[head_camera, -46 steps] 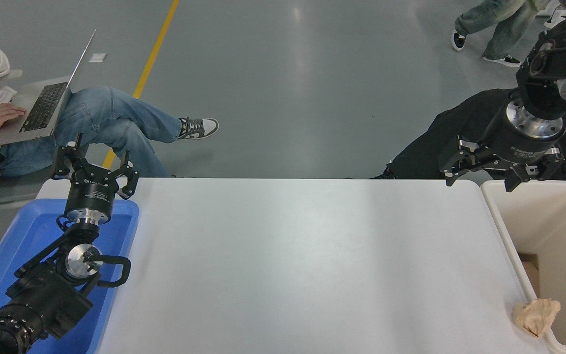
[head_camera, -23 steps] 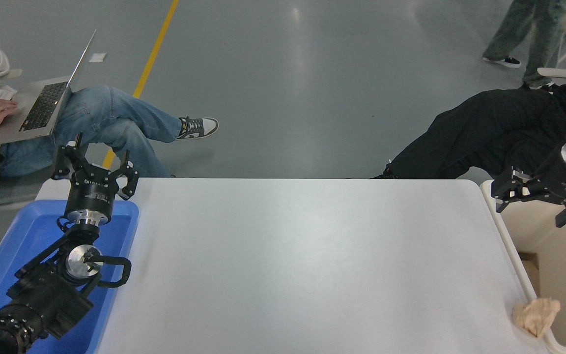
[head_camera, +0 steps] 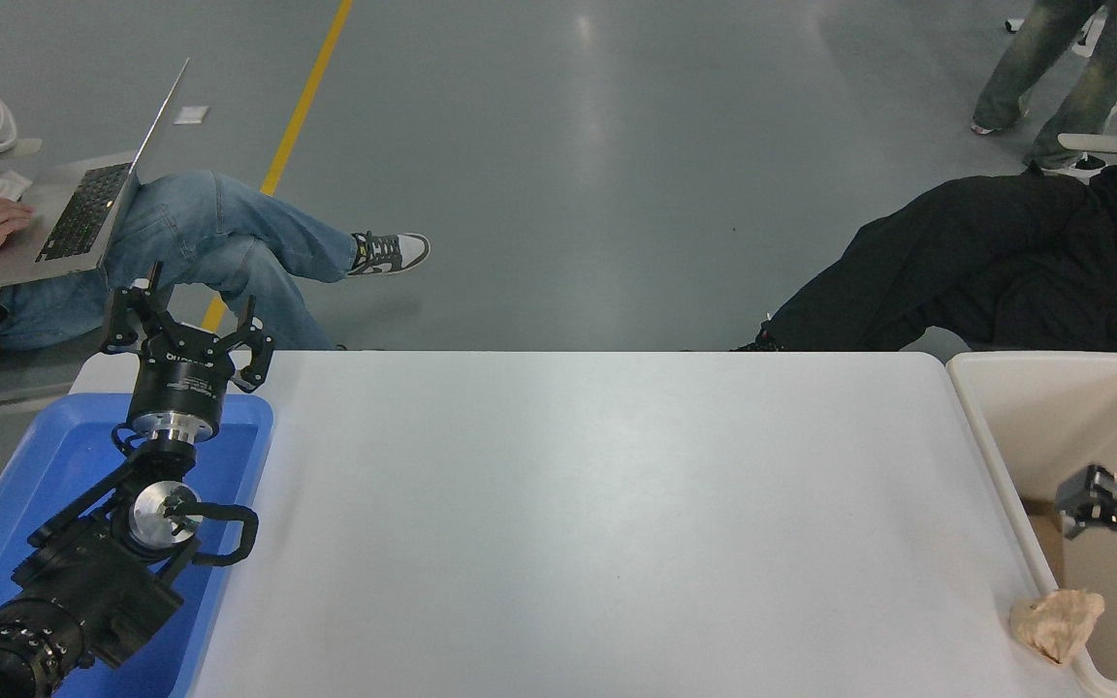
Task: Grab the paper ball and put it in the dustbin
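The paper ball (head_camera: 1057, 622), a crumpled tan wad, lies at the table's front right edge, against the left rim of the dustbin (head_camera: 980, 427). The dustbin is a tall cream bin standing at the table's right side. Only the tip of my right gripper (head_camera: 1097, 504) shows at the right edge, over the bin's opening, above and behind the ball and apart from it. It holds nothing that I can see. My left gripper (head_camera: 185, 325) is parked open and empty at the far left.
A shallow blue tray (head_camera: 45, 465) lies under the left arm. A person with a laptop (head_camera: 83, 208) sits at the far left. A person in black (head_camera: 1005, 262) sits behind the bin. Another person's legs (head_camera: 1053, 78) stand at the top right.
My right arm has dropped from high above the bin's far corner and swung to the right, mostly out of the picture. The paper ball has stayed put. The standing person walked right.
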Motion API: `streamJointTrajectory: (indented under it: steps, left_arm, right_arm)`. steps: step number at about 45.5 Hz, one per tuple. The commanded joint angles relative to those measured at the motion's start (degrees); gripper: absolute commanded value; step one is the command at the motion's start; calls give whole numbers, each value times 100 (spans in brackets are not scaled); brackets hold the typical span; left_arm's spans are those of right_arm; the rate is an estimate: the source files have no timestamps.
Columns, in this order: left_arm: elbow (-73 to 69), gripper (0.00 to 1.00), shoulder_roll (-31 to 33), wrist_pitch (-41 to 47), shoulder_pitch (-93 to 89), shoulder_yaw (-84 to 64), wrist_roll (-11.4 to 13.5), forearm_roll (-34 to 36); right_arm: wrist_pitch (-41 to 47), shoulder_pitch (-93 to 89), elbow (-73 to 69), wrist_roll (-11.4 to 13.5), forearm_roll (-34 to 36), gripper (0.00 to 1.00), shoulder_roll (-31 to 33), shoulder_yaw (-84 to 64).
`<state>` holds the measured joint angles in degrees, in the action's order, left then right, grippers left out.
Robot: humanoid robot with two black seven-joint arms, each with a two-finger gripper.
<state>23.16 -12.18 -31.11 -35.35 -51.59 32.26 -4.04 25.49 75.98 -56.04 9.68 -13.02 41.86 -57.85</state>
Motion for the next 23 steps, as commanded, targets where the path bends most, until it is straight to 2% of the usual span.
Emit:
streamJointTrajectory:
  steps: [1, 23]
  left_arm:
    - [5, 99, 6, 0, 2, 0, 0, 0]
    - [-4, 99, 6, 0, 2, 0, 0, 0]
  right_arm:
    - [-96, -497, 128, 16, -86, 100, 42, 564]
    - [-123, -1366, 937, 16, -51, 100, -363, 1250]
